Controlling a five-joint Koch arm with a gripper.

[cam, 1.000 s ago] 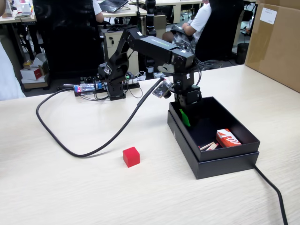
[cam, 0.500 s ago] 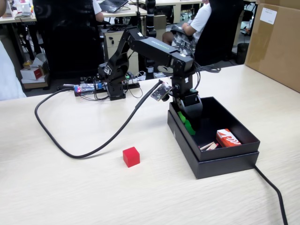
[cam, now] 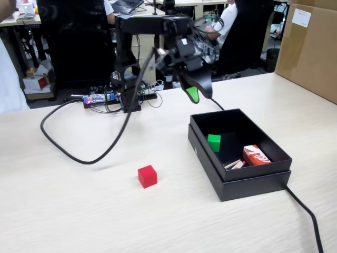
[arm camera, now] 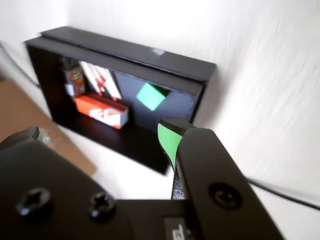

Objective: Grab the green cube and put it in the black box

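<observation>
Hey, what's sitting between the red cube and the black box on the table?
Nothing. In the fixed view, only bare light tabletop separates the red cube from the black box. The green cube lies inside the box.

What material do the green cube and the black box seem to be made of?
Green cube: probably plastic or painted wood; its faces are plain, evenly coloured and without gloss. Black box: likely matte cardboard; thin straight walls, stepped double rim, no shine.

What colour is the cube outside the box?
Red cube, clearest in the fixed view.
</observation>
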